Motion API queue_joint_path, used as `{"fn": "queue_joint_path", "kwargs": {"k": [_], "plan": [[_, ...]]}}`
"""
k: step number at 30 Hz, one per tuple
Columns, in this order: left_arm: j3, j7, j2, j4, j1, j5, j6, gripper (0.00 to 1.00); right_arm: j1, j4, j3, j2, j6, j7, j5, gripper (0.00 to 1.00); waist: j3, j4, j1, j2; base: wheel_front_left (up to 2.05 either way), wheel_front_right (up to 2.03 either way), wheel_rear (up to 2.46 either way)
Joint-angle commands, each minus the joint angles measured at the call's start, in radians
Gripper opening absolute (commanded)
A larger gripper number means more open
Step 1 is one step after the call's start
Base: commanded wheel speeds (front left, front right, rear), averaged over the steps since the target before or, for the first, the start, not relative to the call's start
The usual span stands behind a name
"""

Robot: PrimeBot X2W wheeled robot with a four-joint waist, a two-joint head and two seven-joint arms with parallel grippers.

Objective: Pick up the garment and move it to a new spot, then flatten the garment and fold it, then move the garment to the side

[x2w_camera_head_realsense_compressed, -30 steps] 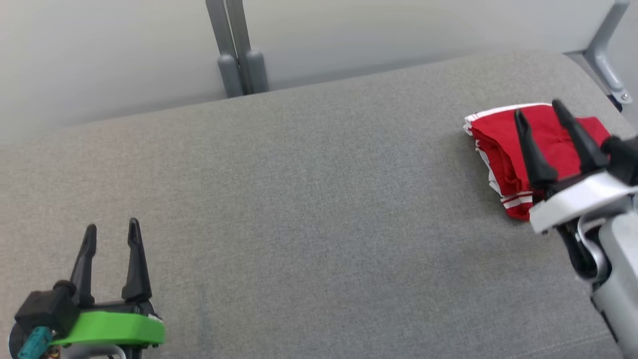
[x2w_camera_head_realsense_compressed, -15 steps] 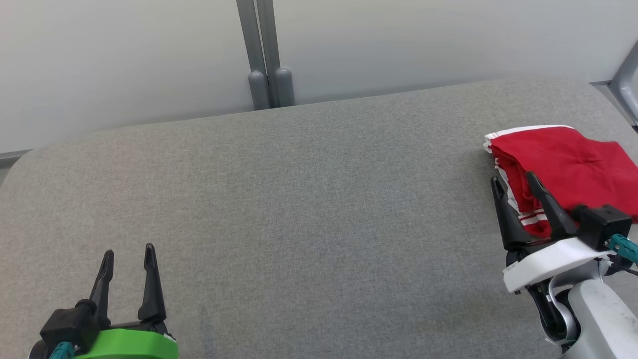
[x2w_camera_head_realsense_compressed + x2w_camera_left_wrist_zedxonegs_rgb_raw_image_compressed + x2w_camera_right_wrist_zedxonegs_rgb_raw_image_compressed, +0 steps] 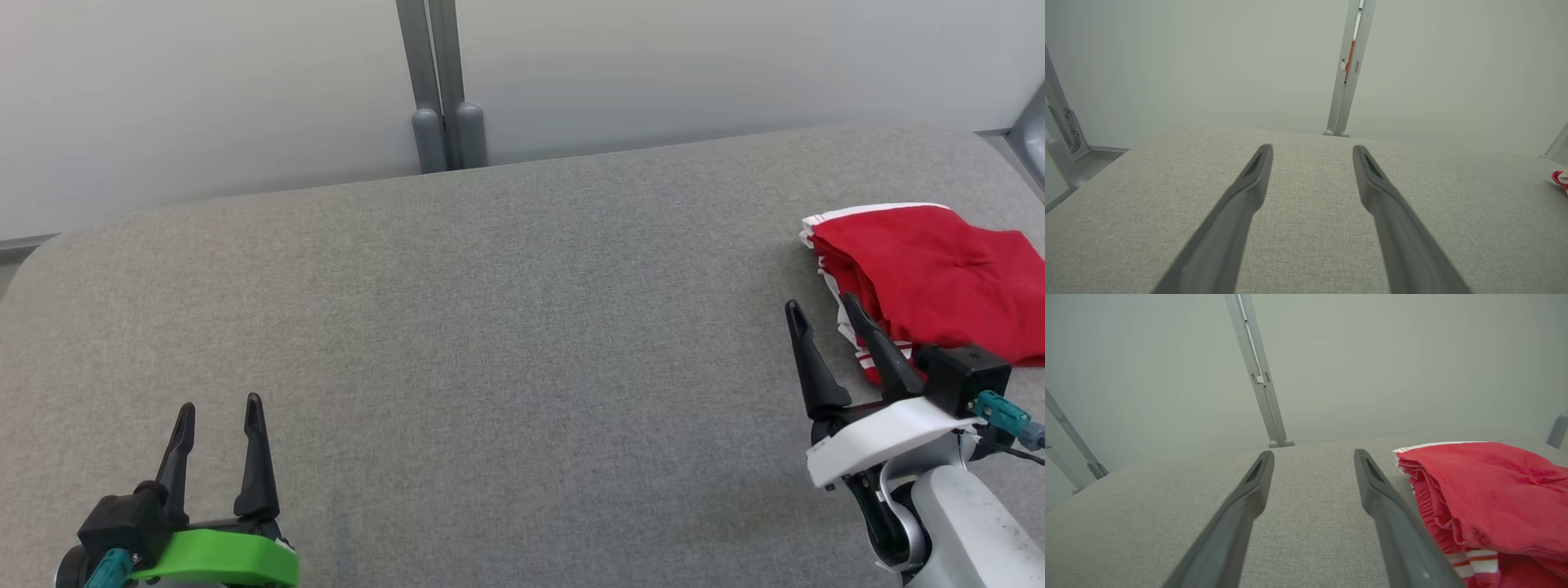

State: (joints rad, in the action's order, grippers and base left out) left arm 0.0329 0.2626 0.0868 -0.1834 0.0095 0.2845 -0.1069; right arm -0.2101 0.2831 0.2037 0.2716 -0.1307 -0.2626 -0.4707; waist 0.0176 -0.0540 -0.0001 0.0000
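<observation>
Here, the garment (image 3: 939, 269) lies just right of the right fingers (image 3: 807, 359); those spread wide.

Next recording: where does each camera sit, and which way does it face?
Head view: on the head, facing forward and down at the grey surface; open left gripper lower left, open right gripper lower right.
Left wrist view: on the left wrist, facing along its fingers toward the wall.
Right wrist view: on the right wrist, facing along its fingers, red garment beside them.
Shared: all three show the grey post and the garment.
</observation>
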Motion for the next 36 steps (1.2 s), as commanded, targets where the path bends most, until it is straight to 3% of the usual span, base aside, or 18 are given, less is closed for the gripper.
{"fn": "queue_joint_path", "kwargs": {"k": [1,7,8,12,36], "plan": [[0.007,0.002,-0.002,0.000,-0.016,-0.017,-0.006,1.00,-0.007,0.003,0.004,0.001,0.000,-0.002,0.009,1.00,0.005,-0.003,0.0001,0.0000,0.00,0.00,0.00],[0.018,0.002,-0.012,-0.003,-0.021,-0.019,-0.013,1.00,-0.013,0.008,0.015,-0.003,0.000,-0.002,0.001,1.00,0.016,-0.006,0.0001,0.0000,0.00,0.00,0.00],[0.016,0.000,-0.013,-0.003,-0.008,-0.016,-0.012,0.00,-0.004,0.007,0.016,-0.002,0.000,0.000,-0.001,0.00,0.016,-0.006,0.0001,0.0000,0.00,0.00,0.00],[0.018,-0.010,-0.018,-0.035,0.004,-0.003,-0.013,0.00,0.018,0.026,0.018,-0.018,0.000,0.004,-0.012,0.00,0.016,-0.006,0.0001,0.0000,0.00,0.00,0.00],[0.037,-0.120,-0.023,-0.041,-0.035,0.395,-0.017,0.00,0.043,0.005,-0.079,-0.075,0.000,0.112,-0.353,0.00,0.010,0.005,0.0001,0.0000,0.00,0.00,0.00]]}}
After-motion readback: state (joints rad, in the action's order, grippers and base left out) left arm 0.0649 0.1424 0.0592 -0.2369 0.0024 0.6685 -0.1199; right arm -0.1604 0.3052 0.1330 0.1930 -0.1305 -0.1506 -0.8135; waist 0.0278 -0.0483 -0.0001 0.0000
